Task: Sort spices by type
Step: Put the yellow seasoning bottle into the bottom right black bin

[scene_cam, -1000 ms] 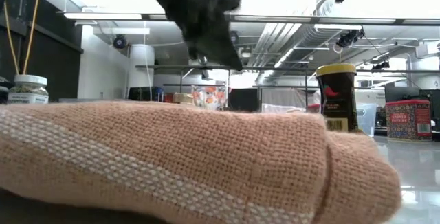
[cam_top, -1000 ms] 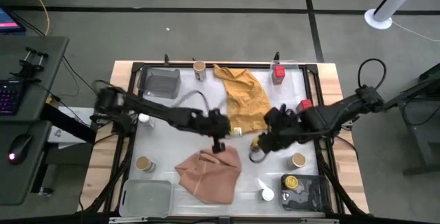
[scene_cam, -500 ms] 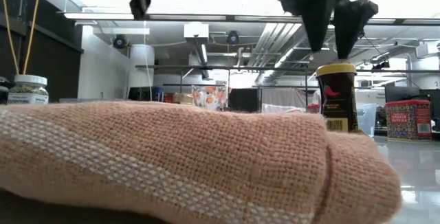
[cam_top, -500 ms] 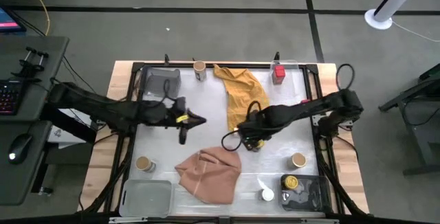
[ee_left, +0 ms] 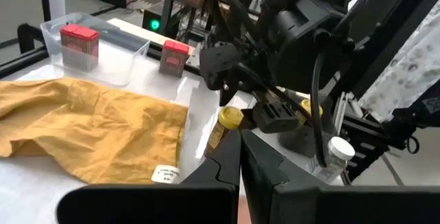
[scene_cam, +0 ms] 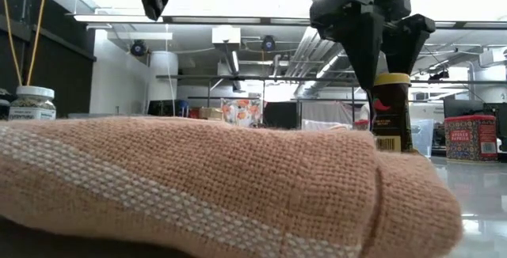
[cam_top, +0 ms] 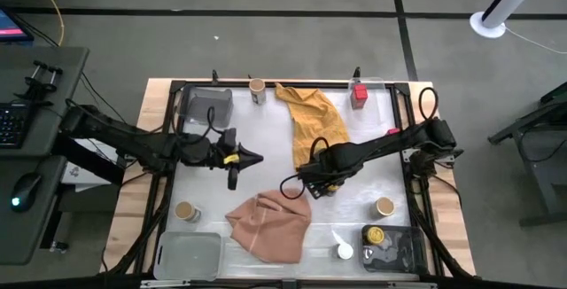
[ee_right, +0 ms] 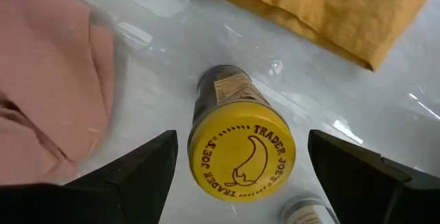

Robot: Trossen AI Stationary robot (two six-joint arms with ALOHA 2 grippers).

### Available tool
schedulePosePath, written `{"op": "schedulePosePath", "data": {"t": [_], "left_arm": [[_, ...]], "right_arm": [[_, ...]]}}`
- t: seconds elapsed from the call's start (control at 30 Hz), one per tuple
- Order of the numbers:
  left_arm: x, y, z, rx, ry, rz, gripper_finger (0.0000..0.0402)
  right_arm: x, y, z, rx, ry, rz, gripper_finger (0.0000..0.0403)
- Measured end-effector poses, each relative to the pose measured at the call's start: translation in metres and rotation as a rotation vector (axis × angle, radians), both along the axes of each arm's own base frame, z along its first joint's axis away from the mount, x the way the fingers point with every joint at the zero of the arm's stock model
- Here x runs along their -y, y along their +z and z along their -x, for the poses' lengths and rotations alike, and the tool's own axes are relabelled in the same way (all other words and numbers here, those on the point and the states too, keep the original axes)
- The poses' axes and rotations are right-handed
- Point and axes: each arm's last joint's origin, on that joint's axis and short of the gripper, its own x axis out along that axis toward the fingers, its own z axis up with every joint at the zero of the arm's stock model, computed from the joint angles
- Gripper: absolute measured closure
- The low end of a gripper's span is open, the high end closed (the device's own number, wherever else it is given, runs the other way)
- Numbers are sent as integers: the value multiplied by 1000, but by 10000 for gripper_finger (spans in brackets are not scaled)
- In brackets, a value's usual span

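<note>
Mid-table, spread right end effector (ee_right: 240,159) straddles upright yellow-lidded jar (ee_right: 240,157) beside mustard cloth (ee_right: 323,7).

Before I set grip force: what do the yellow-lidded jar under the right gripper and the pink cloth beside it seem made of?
The yellow-lidded jar: dark body, probably glass, though plastic is possible; its lid looks like smooth printed plastic or painted metal with a slight sheen. The pink cloth: coarse woven fabric, matte, with visible threads and a paler stripe. The right gripper is open above the jar.

Both arms (cam_top: 133,138) are matte black, jointed tubular links; black cables loop alongside, with a yellow marking near the left wrist (cam_top: 232,157).
</note>
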Motion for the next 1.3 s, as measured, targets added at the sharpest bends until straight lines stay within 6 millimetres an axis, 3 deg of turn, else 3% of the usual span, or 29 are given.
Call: {"op": "schedulePosePath", "data": {"t": [0.43, 0.67, 0.83, 0.93, 1.03, 1.3], "left_arm": [[1, 2, -2, 32, 4, 32, 401], [1, 3, -2, 39, 4, 33, 401], [1, 3, -2, 40, 2, 23, 401], [1, 3, -2, 39, 1, 8, 401], [0, 3, -2, 39, 14, 5, 401], [-7, 3, -3, 39, 57, 2, 401]], "right_arm": [[0, -8, -4, -18, 11, -8, 84], [2, -23, -10, -62, 34, -1, 124], [1, -24, -11, -65, 70, 9, 177], [-4, -21, -6, -89, 120, 29, 181], [-15, -5, 3, -81, 160, 58, 181], [-60, 81, 52, 199, 228, 14, 181]]}}
